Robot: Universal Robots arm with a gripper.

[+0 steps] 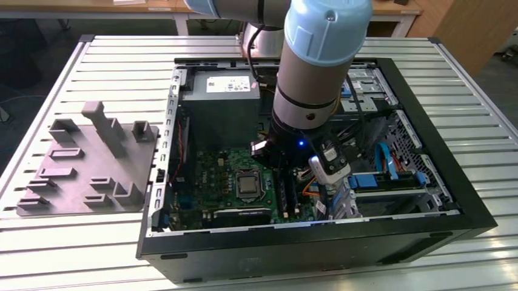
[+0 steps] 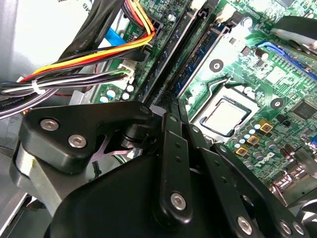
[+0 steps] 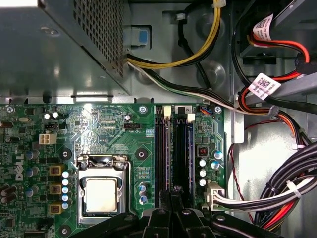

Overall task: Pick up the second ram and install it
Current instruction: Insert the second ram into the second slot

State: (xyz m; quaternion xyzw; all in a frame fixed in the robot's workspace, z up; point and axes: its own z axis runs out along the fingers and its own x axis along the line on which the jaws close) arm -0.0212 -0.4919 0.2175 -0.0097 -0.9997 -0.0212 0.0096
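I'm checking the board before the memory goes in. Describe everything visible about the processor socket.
The processor socket sits on the green motherboard, inside the open computer case. A square, silvery metal chip lies flat in it, framed by a metal retention bracket with a thin lever wire along one side. No cooler covers it. The black memory slots run beside it, and the end effector hangs over those slots, not touching the socket.

1. My exterior view looks down from high up and well back, taking in the whole open computer case (image 1: pixel 324 182) on the slatted desk (image 1: pixel 97 242).
2. First wrist view stares straight down, close over the motherboard (image 3: pixel 99 129).
3. Second wrist view peers slantwise, very near, past the pincer (image 2: pixel 174 106).
4. All three share the processor socket (image 1: pixel 245 183) (image 2: pixel 225 115) (image 3: pixel 101 191).
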